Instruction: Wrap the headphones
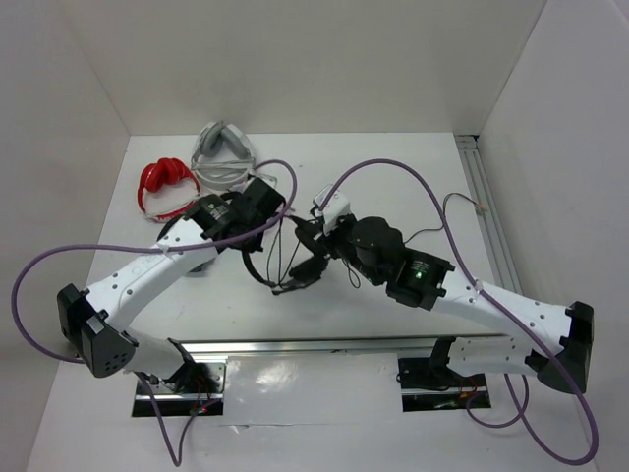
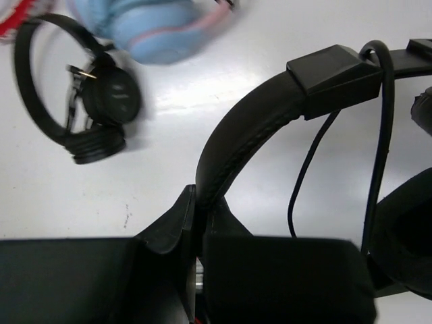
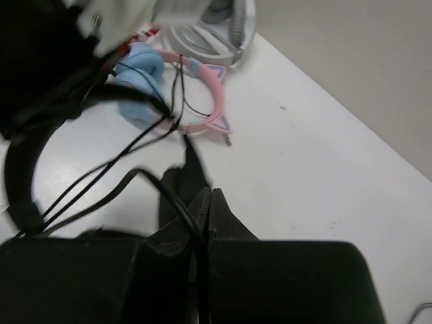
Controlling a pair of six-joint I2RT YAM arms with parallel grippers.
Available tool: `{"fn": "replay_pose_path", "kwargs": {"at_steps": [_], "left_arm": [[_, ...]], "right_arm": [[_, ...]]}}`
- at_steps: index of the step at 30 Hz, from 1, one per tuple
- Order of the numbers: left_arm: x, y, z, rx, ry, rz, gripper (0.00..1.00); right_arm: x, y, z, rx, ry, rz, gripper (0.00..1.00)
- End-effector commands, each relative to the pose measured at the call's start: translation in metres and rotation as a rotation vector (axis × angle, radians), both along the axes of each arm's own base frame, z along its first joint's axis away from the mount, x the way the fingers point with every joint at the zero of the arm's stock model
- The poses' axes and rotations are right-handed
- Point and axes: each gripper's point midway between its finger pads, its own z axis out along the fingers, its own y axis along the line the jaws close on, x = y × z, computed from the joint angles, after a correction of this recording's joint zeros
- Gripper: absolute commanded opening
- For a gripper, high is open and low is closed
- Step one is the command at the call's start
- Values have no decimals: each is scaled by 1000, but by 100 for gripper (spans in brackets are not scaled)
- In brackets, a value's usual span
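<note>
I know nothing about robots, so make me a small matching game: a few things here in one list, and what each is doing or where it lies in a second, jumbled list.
Things
1. left gripper
2. right gripper
3. red pair
4. grey pair

States or places
A. lies furthest back on the table
B. shut on the cable
C. shut on the headphones, at the band
D. lies nearest the table's left edge

Pairs: 1-C, 2-B, 3-D, 4-A
</note>
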Motion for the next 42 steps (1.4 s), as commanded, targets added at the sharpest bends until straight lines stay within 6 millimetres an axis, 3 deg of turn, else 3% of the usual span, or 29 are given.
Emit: {"fn": "replay_pose_path", "kwargs": {"at_steps": [1,3,6,7,9,14,19,23,26,27,29,30,34,38,42], "left_arm": [[-16,-23,6,-76,-16,-87,0],[-20,-21,8,-69,-20,-92,0],[-36,-39,10,-100,24,-206,0],[-49,-55,8,-127,63,-298,0],[-64,-62,11,-144,61,-352,0],[-123,-85,18,-243,115,-563,0],[-147,-83,53,-352,74,-639,0],[-147,-84,95,-438,-22,-655,0],[-145,-87,121,-489,-79,-664,0],[-142,-89,125,-488,-90,-657,0],[-137,-95,140,-518,-111,-634,0],[-135,-100,155,-572,-143,-621,0],[-126,-119,177,-682,-188,-572,0],[-102,-110,205,-737,-301,-392,0],[-73,-80,228,-746,-444,-139,0]], "right_arm": [[17,-18,37,-39,-88,-85,0],[23,-25,44,-48,-107,-139,0],[34,-38,48,-27,-158,-243,0],[42,-48,47,-34,-178,-296,0],[49,-58,45,3,-196,-346,0],[80,-83,43,99,-156,-347,0],[91,-70,36,136,-99,-184,1],[99,-72,28,213,-49,-117,12],[100,-57,11,267,28,5,12],[86,-39,5,311,93,129,13],[77,-23,-7,369,136,235,15],[63,-9,-11,402,177,309,15],[47,10,-39,492,194,354,16],[37,23,-73,571,289,428,16],[18,40,-106,608,375,485,17]]}}
